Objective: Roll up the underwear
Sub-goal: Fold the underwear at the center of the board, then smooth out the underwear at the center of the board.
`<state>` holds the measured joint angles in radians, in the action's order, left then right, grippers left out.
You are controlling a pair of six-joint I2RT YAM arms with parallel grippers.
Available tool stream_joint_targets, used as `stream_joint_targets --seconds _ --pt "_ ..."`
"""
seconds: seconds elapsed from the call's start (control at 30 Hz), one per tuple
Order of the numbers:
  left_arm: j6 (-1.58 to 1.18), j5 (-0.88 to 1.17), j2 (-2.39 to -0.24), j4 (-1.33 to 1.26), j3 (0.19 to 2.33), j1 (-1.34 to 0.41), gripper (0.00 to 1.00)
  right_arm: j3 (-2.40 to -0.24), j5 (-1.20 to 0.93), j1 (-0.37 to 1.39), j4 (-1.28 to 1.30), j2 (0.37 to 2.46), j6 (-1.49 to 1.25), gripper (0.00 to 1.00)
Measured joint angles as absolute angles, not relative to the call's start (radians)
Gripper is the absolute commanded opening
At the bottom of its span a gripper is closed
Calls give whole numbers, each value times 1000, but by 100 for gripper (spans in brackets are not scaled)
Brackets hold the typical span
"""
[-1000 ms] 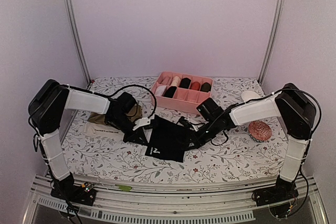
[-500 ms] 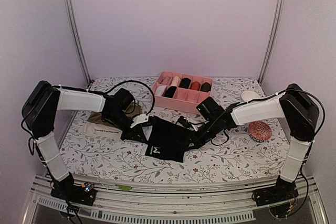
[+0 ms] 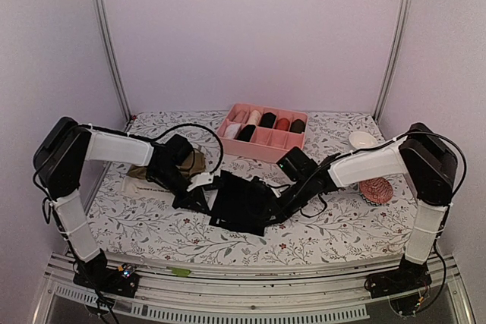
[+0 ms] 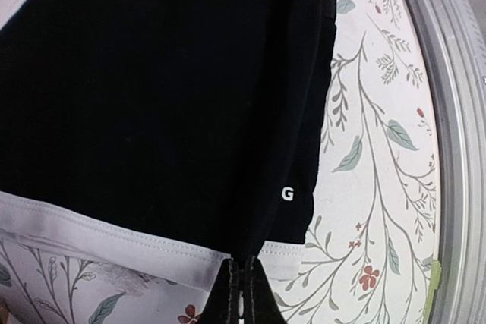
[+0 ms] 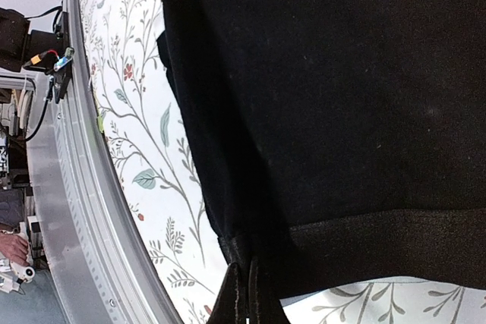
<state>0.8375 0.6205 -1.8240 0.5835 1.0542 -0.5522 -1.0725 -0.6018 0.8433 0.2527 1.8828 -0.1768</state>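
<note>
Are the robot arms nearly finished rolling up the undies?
Not yet. Some rolled bundles already sit in the pink box. Right now the left gripper and right gripper each pinch an edge of the black underwear, which lies mostly flat, not rolled. An olive-brown pair waits to its left.

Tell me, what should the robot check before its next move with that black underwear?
1. Grip of the left fingers on the black underwear: ok, shut on its white-trimmed edge.
2. Grip of the right fingers on it: ok, shut on a black edge.
3. Fabric lying flat: not ok, one side is folded over.
4. The pink box out of the way: ok, it sits apart, farther back.
5. How many layers each pinch holds: cannot tell.
</note>
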Motion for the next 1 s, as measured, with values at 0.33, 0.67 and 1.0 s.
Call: stream_joint_targets --seconds 0.33,0.67,1.0 --pt "878 620 -1832 592 1040 -554 29 -1066 -623 844 257 1888 -178 39" --pt "929 641 -1717 653 1019 -556 23 -1060 -665 833 278 1780 -207 31" --pt "780 611 -1822 522 1078 -582 10 -1166 -612 822 284 1923 -278 20"
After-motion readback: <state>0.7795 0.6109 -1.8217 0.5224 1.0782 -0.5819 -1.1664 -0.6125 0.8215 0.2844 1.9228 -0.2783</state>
